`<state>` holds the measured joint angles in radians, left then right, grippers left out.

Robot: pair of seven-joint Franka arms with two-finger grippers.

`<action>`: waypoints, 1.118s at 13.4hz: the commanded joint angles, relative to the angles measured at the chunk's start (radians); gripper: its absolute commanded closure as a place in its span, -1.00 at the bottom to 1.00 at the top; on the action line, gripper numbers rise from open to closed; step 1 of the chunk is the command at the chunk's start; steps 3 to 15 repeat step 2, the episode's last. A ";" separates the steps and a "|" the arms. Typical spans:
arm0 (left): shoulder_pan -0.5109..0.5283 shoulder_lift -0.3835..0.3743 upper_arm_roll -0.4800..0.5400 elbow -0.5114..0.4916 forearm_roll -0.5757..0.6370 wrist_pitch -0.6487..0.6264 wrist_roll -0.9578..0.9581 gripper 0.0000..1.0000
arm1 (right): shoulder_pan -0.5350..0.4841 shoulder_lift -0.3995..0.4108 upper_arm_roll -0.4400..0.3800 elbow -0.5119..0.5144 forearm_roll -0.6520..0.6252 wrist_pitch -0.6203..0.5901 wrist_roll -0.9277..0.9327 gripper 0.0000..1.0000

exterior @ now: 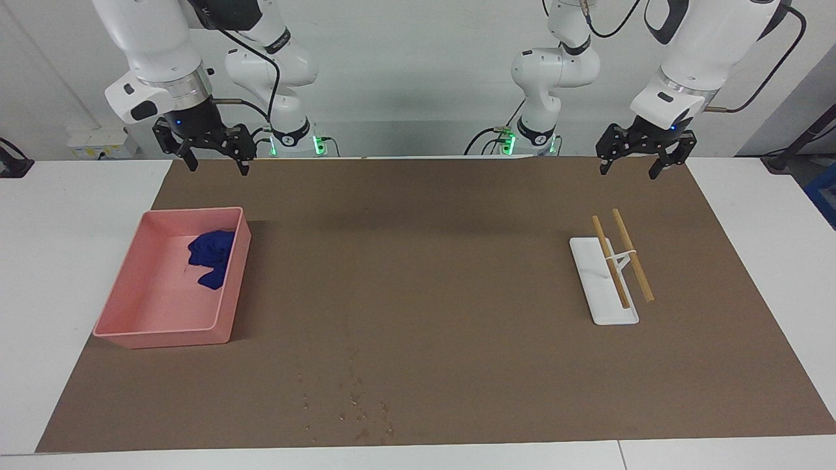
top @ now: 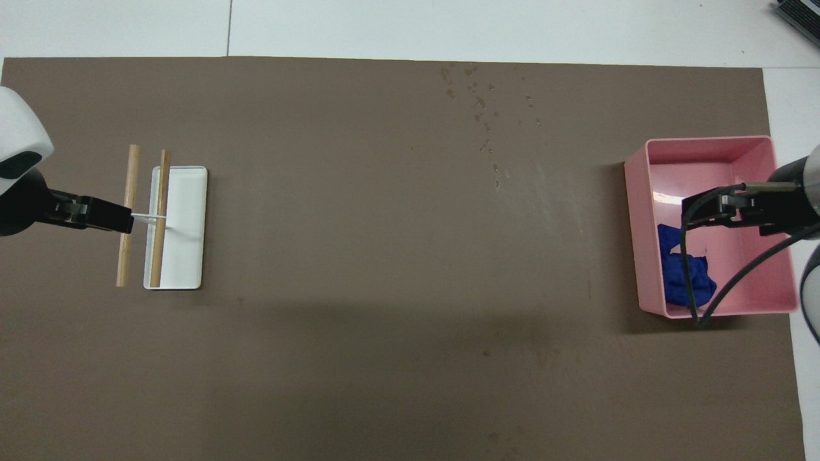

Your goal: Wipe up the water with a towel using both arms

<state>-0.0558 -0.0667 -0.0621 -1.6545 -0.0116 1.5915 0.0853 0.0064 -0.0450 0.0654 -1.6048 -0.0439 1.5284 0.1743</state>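
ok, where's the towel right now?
The blue towel lies crumpled in the pink bin, at the corner nearest the robots, toward the right arm's end of the table. Neither gripper is touching it.

A brown mat covers the white table, carrying a pink bin, white rack and scattered water.
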 commanded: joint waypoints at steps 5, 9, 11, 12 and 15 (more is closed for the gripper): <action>-0.010 -0.004 0.008 0.001 0.022 -0.013 0.010 -1.00 | -0.013 -0.026 0.002 -0.029 0.022 0.010 -0.024 -0.99; -0.010 -0.004 0.008 0.001 0.022 -0.013 0.010 -1.00 | -0.013 -0.026 0.002 -0.029 0.022 0.010 -0.024 -0.99; -0.010 -0.004 0.008 0.001 0.022 -0.013 0.010 -1.00 | -0.013 -0.026 0.002 -0.029 0.022 0.010 -0.024 -0.99; -0.010 -0.004 0.008 0.001 0.022 -0.013 0.010 -1.00 | -0.013 -0.026 0.002 -0.029 0.022 0.010 -0.024 -0.99; -0.010 -0.004 0.008 0.001 0.022 -0.013 0.010 -1.00 | -0.013 -0.026 0.002 -0.029 0.022 0.010 -0.024 -0.99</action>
